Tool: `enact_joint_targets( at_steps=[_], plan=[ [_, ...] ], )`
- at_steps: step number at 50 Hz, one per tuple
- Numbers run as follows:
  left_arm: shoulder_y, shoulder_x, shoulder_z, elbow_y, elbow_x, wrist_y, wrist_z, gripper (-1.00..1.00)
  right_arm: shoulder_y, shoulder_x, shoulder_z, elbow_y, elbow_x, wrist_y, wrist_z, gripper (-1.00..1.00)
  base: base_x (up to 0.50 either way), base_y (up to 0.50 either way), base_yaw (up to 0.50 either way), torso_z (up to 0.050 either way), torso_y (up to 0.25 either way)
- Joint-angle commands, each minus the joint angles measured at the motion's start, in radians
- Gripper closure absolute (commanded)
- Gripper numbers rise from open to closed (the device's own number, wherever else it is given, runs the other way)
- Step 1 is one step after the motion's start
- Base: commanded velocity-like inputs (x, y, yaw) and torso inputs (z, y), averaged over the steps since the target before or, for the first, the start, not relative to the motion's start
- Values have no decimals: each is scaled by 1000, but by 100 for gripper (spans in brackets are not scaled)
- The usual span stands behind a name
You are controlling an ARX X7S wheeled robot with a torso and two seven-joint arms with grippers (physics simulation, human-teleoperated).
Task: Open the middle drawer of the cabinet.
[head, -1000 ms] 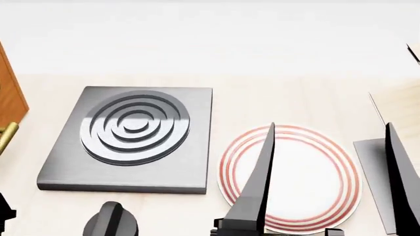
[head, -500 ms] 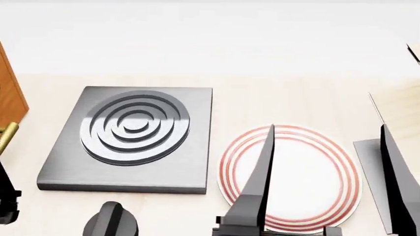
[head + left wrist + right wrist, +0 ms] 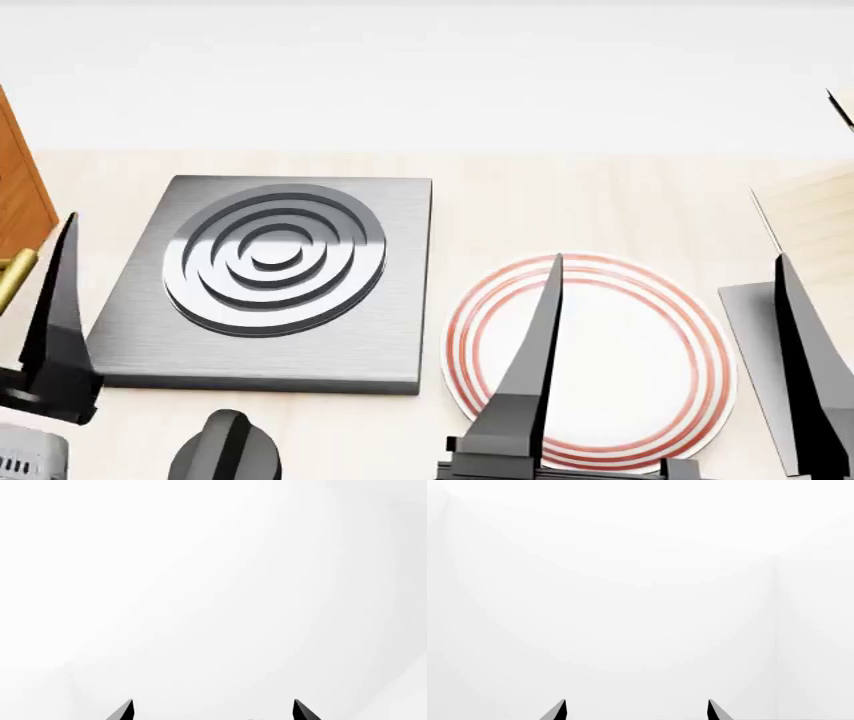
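at the far left edge of the head view stood a sliver of the cabinet point(image 3: 19, 190), orange-brown wood, mostly cut off by the frame. just below it a short piece of brass handle point(image 3: 14, 275) stuck out. which drawer it belonged to could not be told, so the middle drawer could not be picked out; nothing showed whether it was in or out.

next to the handle rose one dark pointed finger of the left pincer point(image 3: 56, 310), tip up, close beside the handle but with a gap between them. its other finger was out of the head view. the left wrist view showed two black fingertips point(image 3: 123, 711) set well apart against plain white, nothing between them: the left pincer point(image 3: 212, 711) was spread wide and empty.

on the pale wooden table point(image 3: 561, 190) lay a grey square hotplate point(image 3: 274, 285) with raised rings. in front of it sat a dark round knob point(image 3: 224, 452).

to the right of the hotplate lay a white plate point(image 3: 601, 360) with red rings, just beside it but apart.

over the plate stood the two dark fingers of the right pincer point(image 3: 667, 320), one over the plate's left part, the other past its right rim, wide apart and holding nothing. the right wrist view agreed: two tips point(image 3: 557, 710) spread on blank white.

at the far right lay a grey flat slab point(image 3: 750, 350) and a pale board point(image 3: 807, 215), both partly cut off.
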Motion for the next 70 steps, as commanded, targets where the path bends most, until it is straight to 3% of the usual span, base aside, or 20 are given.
enact_joint_targets(
  at_steps=[1, 15, 30, 58, 70],
  plan=[
    [-155, -26, 99, -165, 98, 20, 56, -100, 0, 7, 4, 4, 17, 1, 10, -100, 0, 0, 0, 0, 0],
    [-335, 0, 237, -576, 205, 206, 11, -100, 2, 23, -4, 18, 36, -3, 29, -100, 0, 0, 0, 0, 0],
    [-490, 32, 327, -911, 275, 293, 7, -100, 9, 38, -9, 23, 53, 1, 47, -100, 0, 0, 0, 0, 0],
    [-595, 71, 383, -1140, 244, 322, 118, -100, 4, 62, -21, 20, 73, 4, 73, -100, 0, 0, 0, 0, 0],
    [-652, 80, 442, -1295, 306, 384, 83, -100, 3, 70, -25, 16, 81, 6, 81, -100, 0, 0, 0, 0, 0]
  ],
)
